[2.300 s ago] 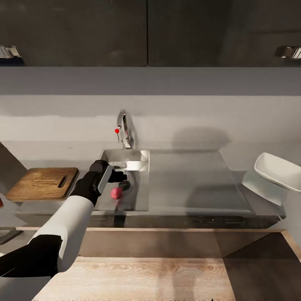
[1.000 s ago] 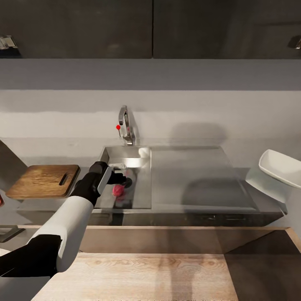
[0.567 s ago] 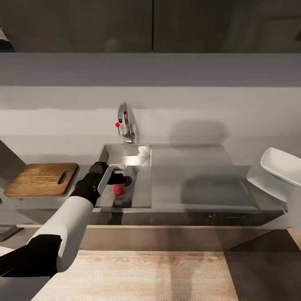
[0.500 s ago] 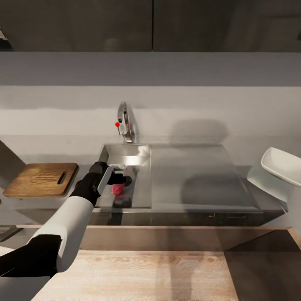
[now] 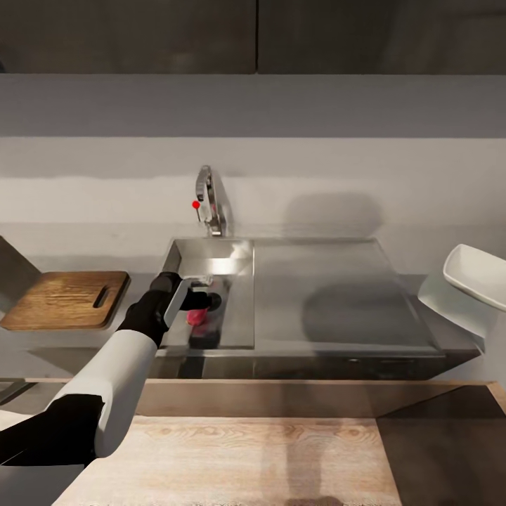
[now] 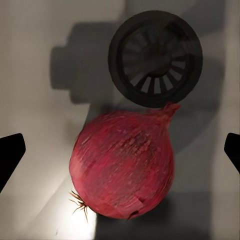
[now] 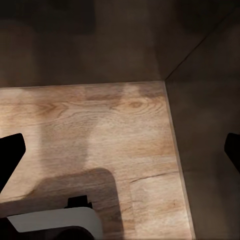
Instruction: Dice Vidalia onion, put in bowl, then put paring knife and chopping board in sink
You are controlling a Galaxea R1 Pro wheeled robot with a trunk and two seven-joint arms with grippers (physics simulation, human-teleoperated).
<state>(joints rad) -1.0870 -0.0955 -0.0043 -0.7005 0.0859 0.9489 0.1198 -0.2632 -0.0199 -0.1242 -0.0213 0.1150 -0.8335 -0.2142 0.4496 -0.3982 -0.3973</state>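
Observation:
The pink Vidalia onion (image 6: 125, 167) lies on the floor of the sink (image 5: 239, 261), beside the round drain (image 6: 156, 57). My left gripper (image 6: 121, 152) hangs open just above it, one fingertip on each side and apart from the skin. In the head view the left gripper (image 5: 202, 306) half covers the onion (image 5: 195, 317) inside the basin. The chopping board (image 5: 67, 300) rests on the countertop (image 5: 450, 336) left of the sink. At the far right stands the white bowl (image 5: 481, 275). My right gripper (image 7: 121, 150) is open over a wooden floor. The paring knife is out of view.
A chrome tap (image 5: 208, 200) with a red dot stands behind the basin. The flat drainboard (image 5: 330, 295) stretches right of it. Dark wall cabinets (image 5: 253, 35) hang above. A lower cabinet front (image 5: 267, 422) lies between me and the counter.
The head camera has shifted, so the whole scene sits higher in the picture. My left gripper has sunk lower in the basin, closer over the onion, which has stayed put.

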